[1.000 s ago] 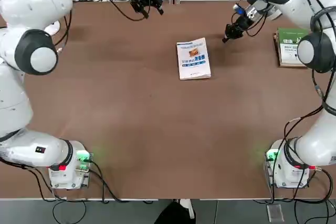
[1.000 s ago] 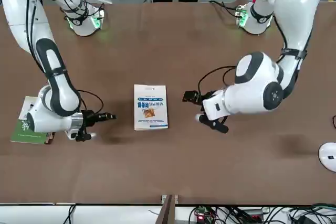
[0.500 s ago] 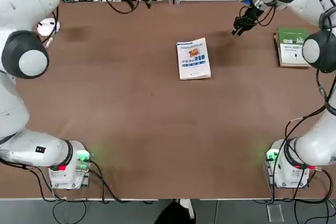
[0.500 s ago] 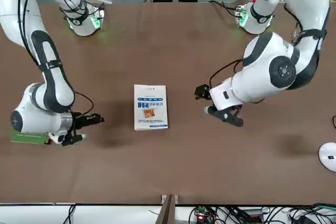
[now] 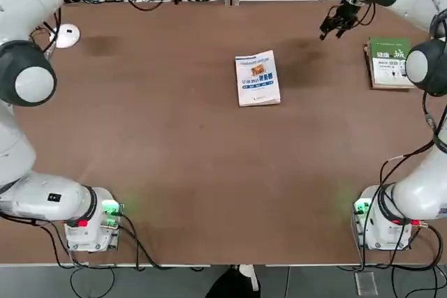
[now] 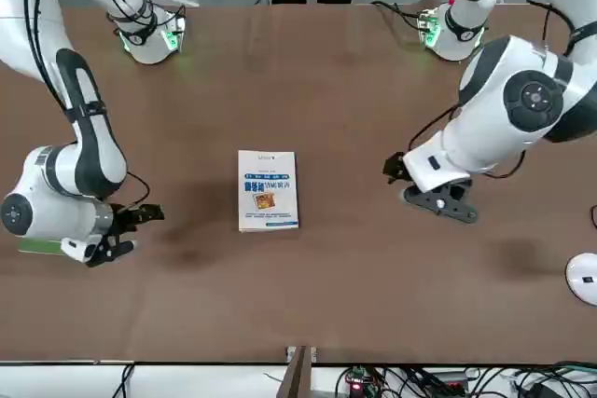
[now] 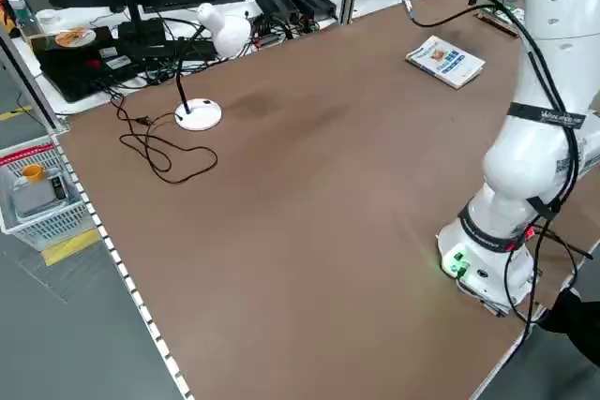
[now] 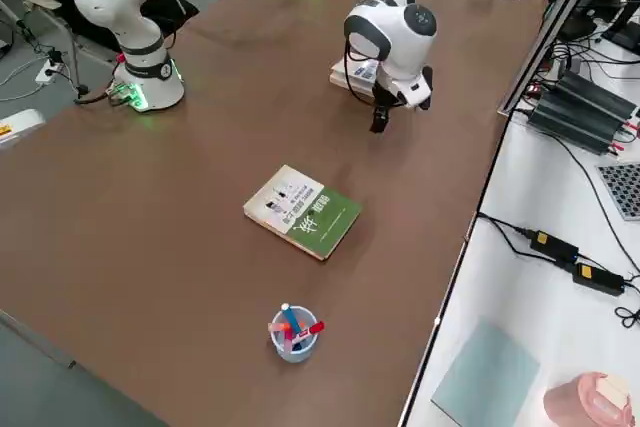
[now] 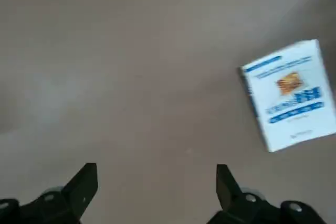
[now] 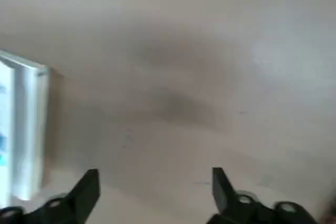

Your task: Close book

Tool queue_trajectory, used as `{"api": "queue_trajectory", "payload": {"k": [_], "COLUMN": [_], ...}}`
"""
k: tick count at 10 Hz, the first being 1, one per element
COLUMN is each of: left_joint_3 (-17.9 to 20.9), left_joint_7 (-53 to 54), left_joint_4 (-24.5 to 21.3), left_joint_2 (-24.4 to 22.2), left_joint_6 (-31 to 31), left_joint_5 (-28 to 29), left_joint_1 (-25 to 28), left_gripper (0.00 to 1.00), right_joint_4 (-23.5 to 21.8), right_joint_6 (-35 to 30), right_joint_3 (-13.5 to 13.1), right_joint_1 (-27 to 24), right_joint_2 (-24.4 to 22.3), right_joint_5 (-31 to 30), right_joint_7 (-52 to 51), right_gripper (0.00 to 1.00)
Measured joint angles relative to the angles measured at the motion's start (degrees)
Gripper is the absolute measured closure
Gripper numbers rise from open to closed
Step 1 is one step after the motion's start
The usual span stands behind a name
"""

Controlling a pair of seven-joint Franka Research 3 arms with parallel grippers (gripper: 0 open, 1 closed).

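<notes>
Book (image 5: 258,78) closed (cover up) mid-table, left fingers (image 9: 89,182) and right fingers (image 10: 92,187) wide, well clear.

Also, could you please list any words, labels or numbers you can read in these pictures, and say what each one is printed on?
None can be read with confidence.
Book: blue lettering on its closed white cover, too small to read.
Green-and-white book: large characters on the cover, too blurred to make out.
Both grippers, the left and the right: no visible markings.
</notes>
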Motion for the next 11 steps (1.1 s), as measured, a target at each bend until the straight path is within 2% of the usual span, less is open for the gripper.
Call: {"api": "queue_trajectory", "payload": {"k": [3,6,11], "left_joint_3": [1.17,1.38,7.30], "left_joint_7": [0.21,1.52,2.93], "left_joint_4": [-0.26,-1.40,-5.35], "left_joint_2": [-2.09,-4.06,-7.86], "left_joint_6": [-2.93,-4.10,-5.63], "left_joint_5": [0.70,0.88,0.91], "left_joint_1": [1.27,3.81,4.33], "left_gripper": [0.00,0.00,0.00], "right_joint_4": [1.90,3.33,3.14], "right_joint_6": [0.00,0.31,-0.66], "right_joint_3": [-1.80,-2.53,-2.68], "right_joint_1": [-0.17,-1.75,-4.78], "right_joint_2": [-0.01,-0.75,-7.94], "right_joint_5": [-7.38,-13.44,-14.32], "right_joint_7": [0.00,0.01,0.00], "right_gripper": [0.00,0.00,0.00]}}
